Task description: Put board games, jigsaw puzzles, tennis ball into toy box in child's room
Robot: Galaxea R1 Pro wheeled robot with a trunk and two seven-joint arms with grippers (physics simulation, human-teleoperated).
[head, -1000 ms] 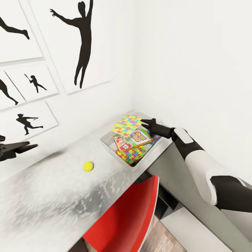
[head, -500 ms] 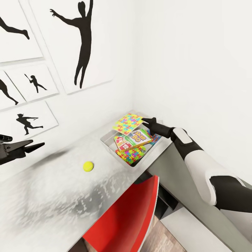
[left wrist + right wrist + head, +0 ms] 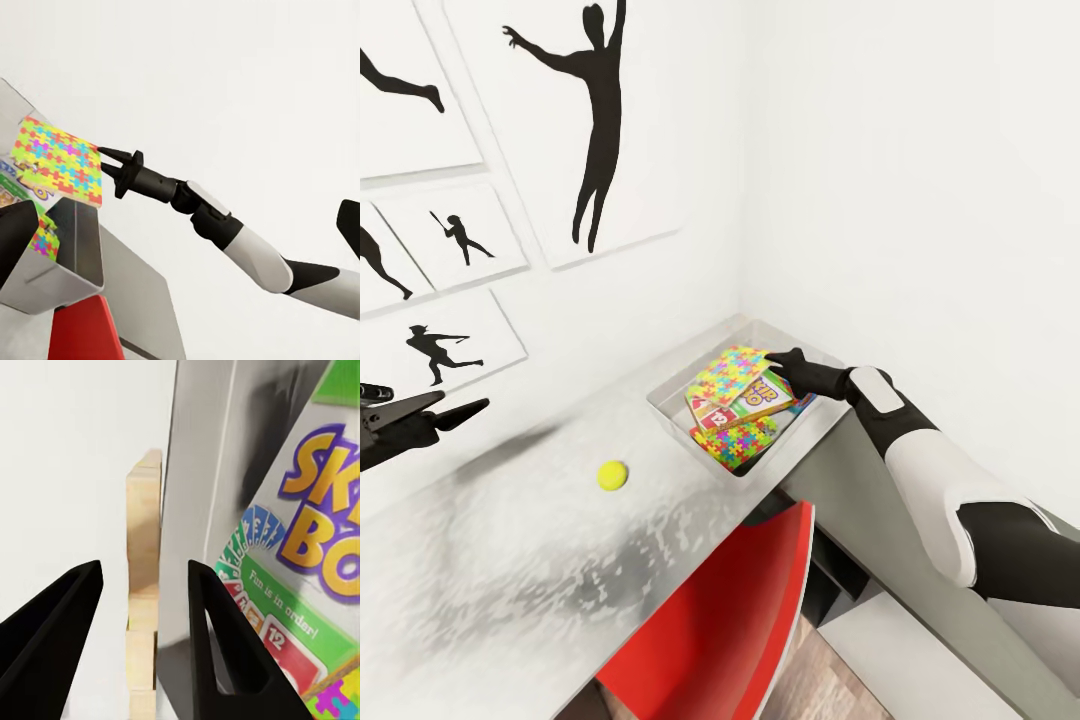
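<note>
Two of my right fingers [image 3: 217, 652] stand apart with a thin, pale edge between them; whether they actually press on it I cannot tell. From the head view my right gripper [image 3: 778, 367] sits at the 3 o'clock edge of a jigsaw puzzle [image 3: 729, 374], which tilts over the toy box [image 3: 815, 422], its low corner toward 7 o'clock and its high corner up at the gripper. My right arm reaches in from 4 o'clock, elbow bent, forearm stretched toward the box at the far corner of the table [image 3: 510, 560]. Under the tilted square lies the SKIP-BO game [image 3: 770, 394], and nearer me a second jigsaw puzzle [image 3: 742, 443] lies flat in the box, with red and blue box edges showing beneath. My left gripper [image 3: 465, 408] hovers at 9 o'clock, its fingers spread and holding nothing, pointing toward 3 o'clock. One tennis ball [image 3: 612, 475] rests on the table at 8 o'clock from the box, well apart from both hands.
</note>
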